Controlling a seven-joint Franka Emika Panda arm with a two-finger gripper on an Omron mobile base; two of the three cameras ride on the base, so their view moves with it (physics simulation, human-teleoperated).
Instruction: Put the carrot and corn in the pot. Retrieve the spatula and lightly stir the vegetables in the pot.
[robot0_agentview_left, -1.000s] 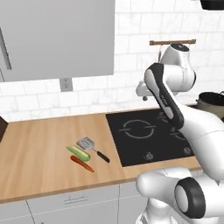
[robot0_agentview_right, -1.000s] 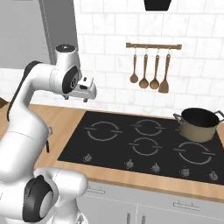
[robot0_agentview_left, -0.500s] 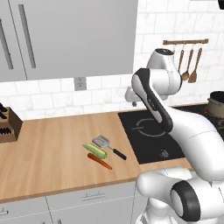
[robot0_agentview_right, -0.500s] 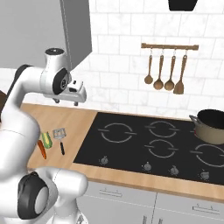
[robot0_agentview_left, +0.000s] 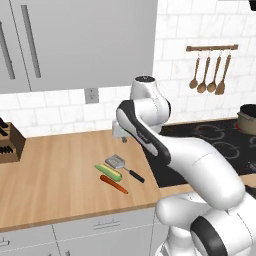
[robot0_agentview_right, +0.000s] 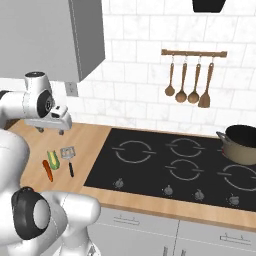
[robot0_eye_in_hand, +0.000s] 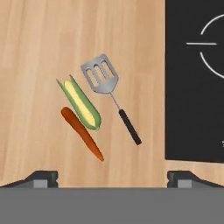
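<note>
So tool (robot0_agentview_right: 50, 129) is hovering wide open, empty, over carrot (robot0_eye_in_hand: 82, 133), corn (robot0_eye_in_hand: 80, 103) and spatula (robot0_eye_in_hand: 109, 92) lying on table (robot0_eye_in_hand: 35, 52). Pot (robot0_agentview_right: 244, 144) is sitting far right on hob. Next: descending onto carrot.

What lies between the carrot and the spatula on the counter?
The corn lies between the carrot and the spatula, seen clearly in the hand view.

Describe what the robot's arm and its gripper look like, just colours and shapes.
The arm is built of glossy white rounded segments, thick and tube-like, with dark grey to black round caps at its joints, one large at the base. The gripper is a pale grey blocky bar under a white cylindrical wrist. Its two small fingers are dark grey and wedge-shaped. No cables show.
</note>
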